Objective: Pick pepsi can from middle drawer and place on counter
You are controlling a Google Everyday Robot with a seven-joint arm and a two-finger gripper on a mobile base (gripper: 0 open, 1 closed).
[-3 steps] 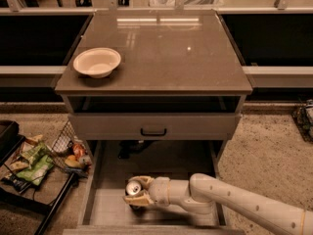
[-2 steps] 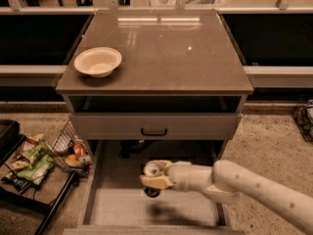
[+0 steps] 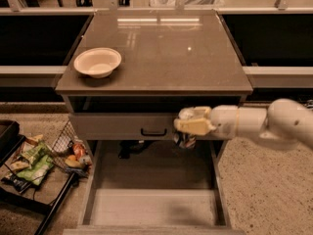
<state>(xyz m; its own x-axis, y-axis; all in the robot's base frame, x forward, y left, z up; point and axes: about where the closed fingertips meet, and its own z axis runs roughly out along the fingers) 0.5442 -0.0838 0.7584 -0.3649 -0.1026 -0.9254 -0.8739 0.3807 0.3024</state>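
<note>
As the gripper (image 3: pixel 188 128), in front of the middle drawer (image 3: pixel 146 209), pinches it between fingers (image 3: pixel 194 126), the pepsi can (image 3: pixel 185 140) looks dark.

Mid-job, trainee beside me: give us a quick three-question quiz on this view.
1. What does the gripper, in front of the closed drawer front, hold?
2. True or false: the middle drawer is shut.
3. The bowl sits on the counter's: A left side, B right side, C middle.
Key: 1 the can, held in front of the middle drawer; 2 true, it stands shut; 3 A.
</note>
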